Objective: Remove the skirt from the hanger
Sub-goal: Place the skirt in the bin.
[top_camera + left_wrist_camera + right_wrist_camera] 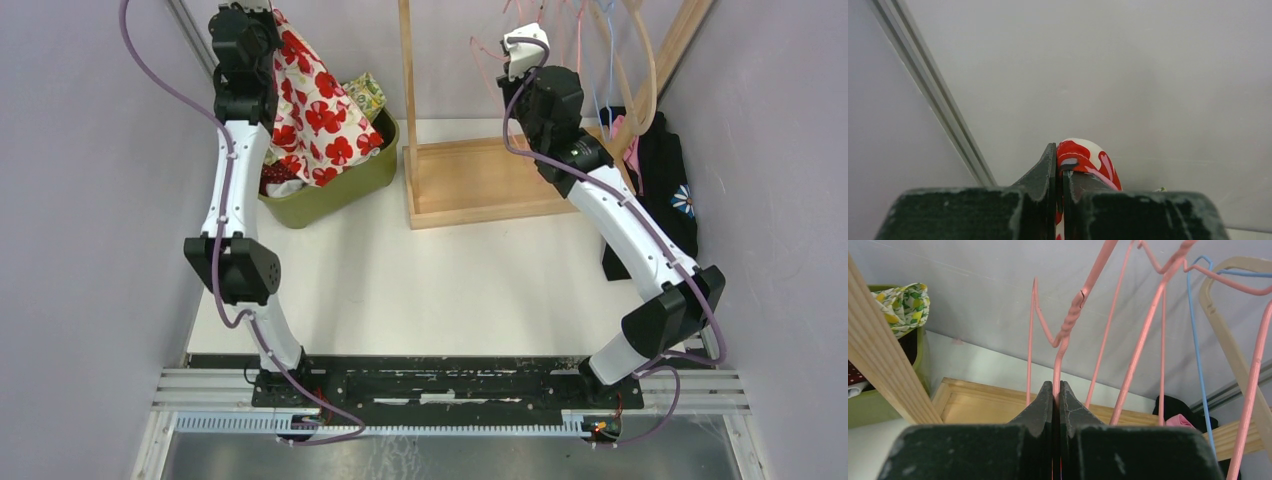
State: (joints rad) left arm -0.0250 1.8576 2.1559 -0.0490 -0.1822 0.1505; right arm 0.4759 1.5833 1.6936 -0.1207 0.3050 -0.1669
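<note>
Wooden rack (pixel 480 180) below and left of the right claw (pixel 1056 390), black garment (pixel 665 170) off to its lower right, green bin (pixel 340 190) directly beneath the left claw (pixel 1059 165), well placed to catch the cloth. Left claw pinched tight on a fold of the red-flowered skirt (pixel 315 110), lifted high and draping down toward the bin, seemingly free of any wire; right claw shut on the twisted neck of the pink hanger (pixel 1071 317), probably to steady it. Crowding the right claw on its right: more pink wires and a blue hanger (pixel 1196 340), easy to snag.
</note>
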